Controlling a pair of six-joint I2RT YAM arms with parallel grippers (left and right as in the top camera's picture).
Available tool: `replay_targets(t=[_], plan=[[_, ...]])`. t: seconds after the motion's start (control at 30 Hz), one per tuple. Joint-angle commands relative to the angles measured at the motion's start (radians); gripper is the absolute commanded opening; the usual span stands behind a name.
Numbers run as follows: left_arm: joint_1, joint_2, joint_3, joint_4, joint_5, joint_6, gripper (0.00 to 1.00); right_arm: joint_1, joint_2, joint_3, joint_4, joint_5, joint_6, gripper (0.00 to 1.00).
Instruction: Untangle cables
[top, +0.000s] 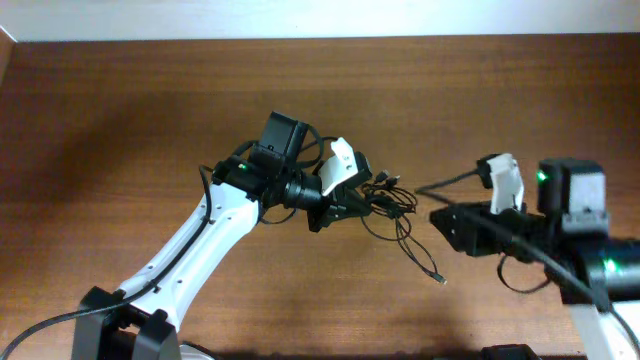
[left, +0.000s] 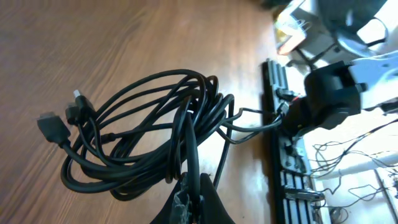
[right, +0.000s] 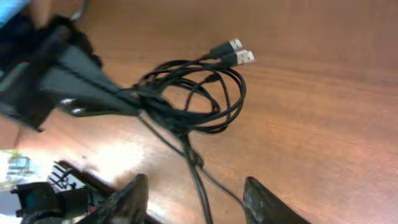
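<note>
PLACE: you're looking at a robotics lab bench | EVIDENCE: left arm (top: 190, 250) and right arm (top: 600, 265) at a wood-grain surface (top: 120, 130) | slotted metal rail (left: 287, 174) along the surface's edge | loose thin wires (left: 348, 149) beyond the surface

Brown wooden table (top: 120, 120), tangled black cables (top: 395, 203) held above its middle

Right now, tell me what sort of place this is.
Probably a robotics lab workbench: a wooden table, a left gripper and right gripper at tangled cables, loose thin wires beyond its edge.
</note>
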Motion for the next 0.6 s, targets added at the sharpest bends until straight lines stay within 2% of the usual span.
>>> replay_targets(t=[0.0,0.03,0.1,0.13,0.17,0.23,0.4,0.57], plan=[[0.002,-0.023,0.011,0.006,0.087,0.035,0.0,0.005,0.126,0.01,0.004,-0.097,-0.002,0.67],[0.002,-0.023,0.01,0.005,0.087,0.047,0.0,0.005,0.158,0.01,0.007,-0.129,0.034,0.69],[0.002,-0.023,0.007,0.003,0.086,0.061,0.0,0.005,0.277,0.01,0.003,-0.149,0.249,0.75],[0.002,-0.023,0.007,0.003,0.087,0.063,0.0,0.005,0.336,0.008,-0.005,-0.158,0.347,0.75],[0.002,-0.023,0.007,0.003,0.086,0.08,0.0,0.005,0.378,0.008,-0.009,-0.197,0.382,0.75],[0.001,-0.023,0.007,0.003,0.056,0.08,0.0,0.005,0.481,0.008,-0.009,-0.339,0.391,0.75],[-0.014,-0.021,0.007,0.011,0.042,0.08,0.0,0.005,0.615,0.008,0.02,-0.456,0.394,0.72],[-0.067,-0.021,0.007,0.057,-0.001,0.08,0.0,0.005,0.621,0.009,0.111,-0.462,0.446,0.56]])
